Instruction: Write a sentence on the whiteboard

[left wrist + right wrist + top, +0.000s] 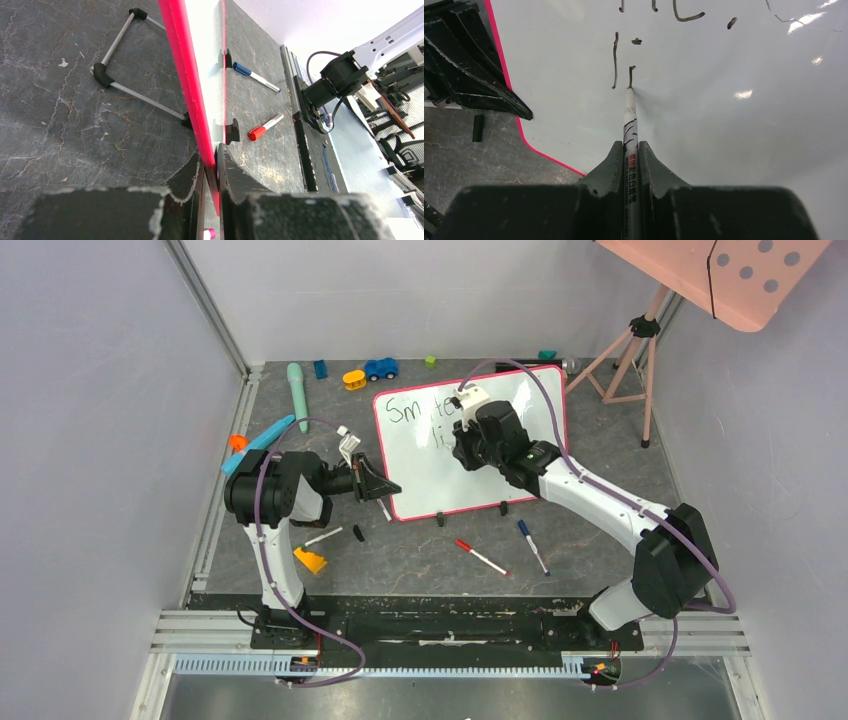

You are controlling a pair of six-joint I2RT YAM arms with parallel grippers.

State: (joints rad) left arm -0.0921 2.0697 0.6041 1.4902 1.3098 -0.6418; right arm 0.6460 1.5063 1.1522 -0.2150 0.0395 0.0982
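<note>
The whiteboard (430, 480) stands tilted at the table's middle, with a pink-red frame and black feet. The sentence (415, 408) reads "Sm te" on the top line, with a second line (437, 436) begun below it. My left gripper (386, 490) is shut on the board's lower left edge. In the left wrist view its jaws (212, 170) pinch the red frame (187, 85). My right gripper (470, 440) is over the board face, shut on a black marker (630, 125). The marker's tip touches the board (724, 125) at the foot of a short stroke (630, 75).
A red marker (481, 556) and a blue marker (532, 545) lie in front of the board. Toys lie at the back: a blue car (381, 368), a yellow piece (354, 379) and a teal stick (297, 395). A tripod (630, 350) holds a salmon-pink panel (740, 270) at back right.
</note>
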